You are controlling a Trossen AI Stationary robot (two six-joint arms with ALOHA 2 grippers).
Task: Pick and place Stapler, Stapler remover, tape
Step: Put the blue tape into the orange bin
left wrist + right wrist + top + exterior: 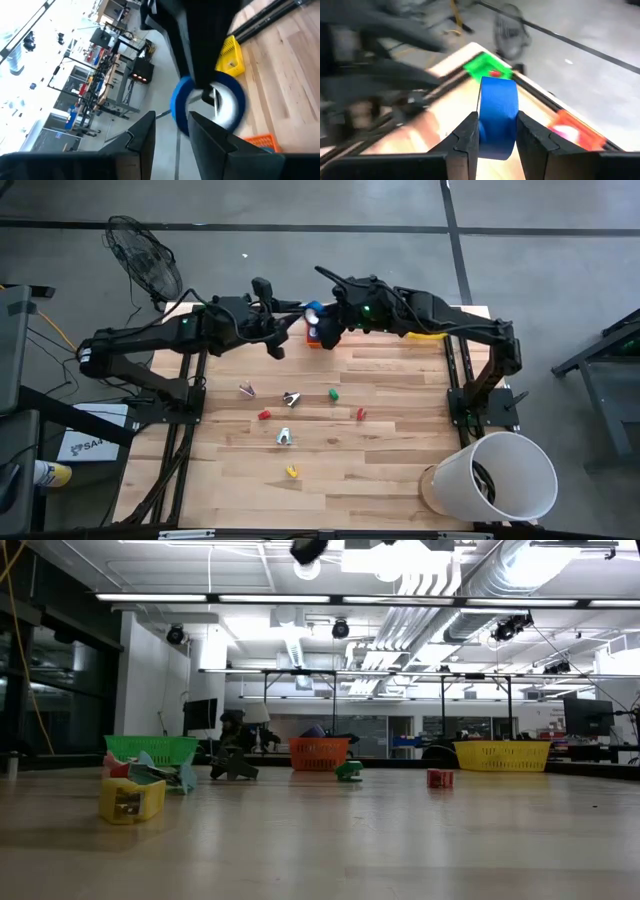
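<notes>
- The right gripper [494,131] is clamped on the blue tape roll [497,116], one finger on each flat side, so the roll stands on edge with its curved band facing the wrist camera.
- From above, the blue tape roll [313,311] sits up in the air at the far edge of the table [400,430], right over the orange bin [314,333].
- The left gripper [171,131] is just beside it with fingers parted and nothing between them; in its view the roll's open centre shows side-on, held by the other arm.
- The yellow bin [231,55] is past the roll, and the green bin [487,68] shows at the table's far-left corner.
- Small bits lie scattered mid-table, too tiny to identify.
</notes>
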